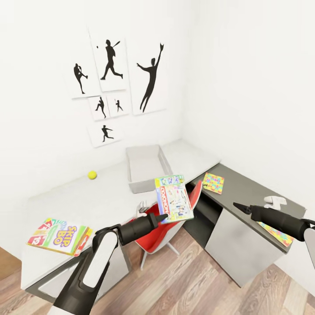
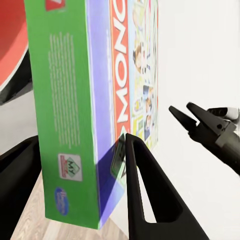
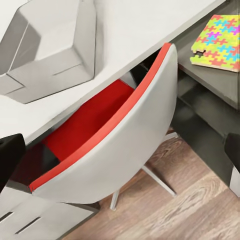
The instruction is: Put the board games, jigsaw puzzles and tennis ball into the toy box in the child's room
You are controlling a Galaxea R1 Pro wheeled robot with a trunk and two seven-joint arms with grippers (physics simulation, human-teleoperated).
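Left gripper (image 1: 162, 216) clamped on Monopoly board game (image 1: 174, 197), held above red chair (image 1: 159, 234), just in front of toy box (image 1: 146, 168) on table (image 1: 105, 197). Right gripper (image 1: 240, 207) over lower desk section; opening unclear. Tennis ball (image 1: 92, 175) left of toy box. Skip-Bo game (image 1: 59, 236) at table's near left. Two jigsaw puzzles (image 1: 213, 182) on lower section.

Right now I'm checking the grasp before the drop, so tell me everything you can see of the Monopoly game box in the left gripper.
The flat rectangular Monopoly board game box, seemingly cardboard, has a pale printed cover with a red title band and green side walls bearing small print. The left gripper is shut on its lower edge, a black finger on the cover. It hangs tilted in the air over the red-and-white chair, just short of the pale grey toy box, touching nothing else.
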